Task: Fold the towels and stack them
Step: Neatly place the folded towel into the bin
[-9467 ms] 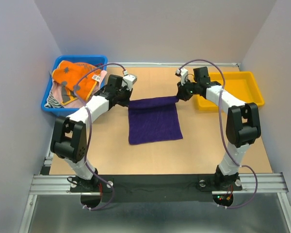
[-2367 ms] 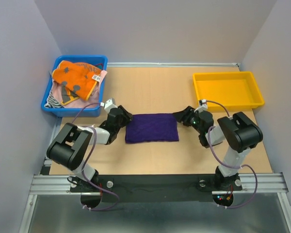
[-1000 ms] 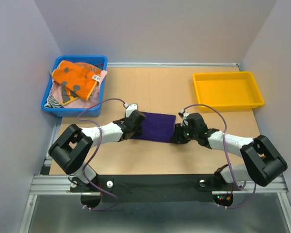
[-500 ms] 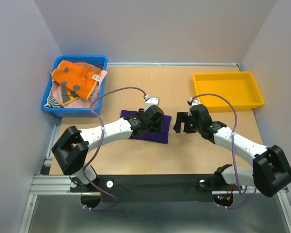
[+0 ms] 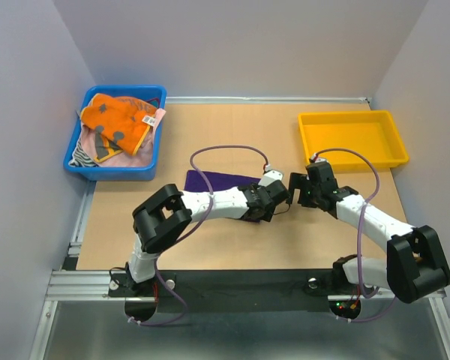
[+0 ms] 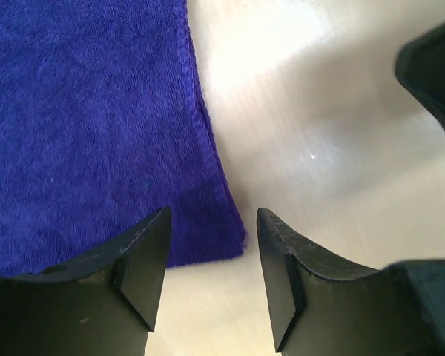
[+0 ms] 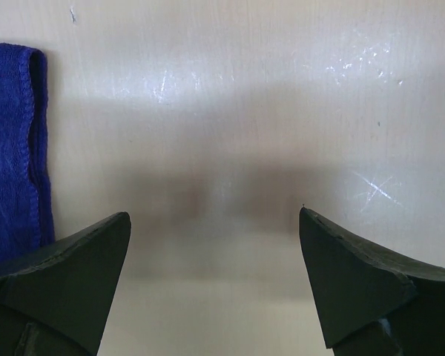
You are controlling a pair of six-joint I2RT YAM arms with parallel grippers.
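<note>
Left hand (image 6: 211,221) hovers with fingers apart astride the right edge of the purple towel (image 5: 217,181), gripping nothing. Right hand (image 7: 213,216), spread wide, hangs over the counter (image 5: 232,135) just beside it. In the blue bin (image 5: 109,171) at far left, the grey-and-orange towel (image 5: 116,120) and pink towel (image 5: 139,156) lie crumpled, not yet folded. The purple towel looks folded at centre. The yellow tray (image 5: 350,166) holds no stack yet.

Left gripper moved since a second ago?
Yes. The left gripper has swung right, away from the blue bin, from the purple towel's left end to its right edge, nearer the yellow tray.
</note>
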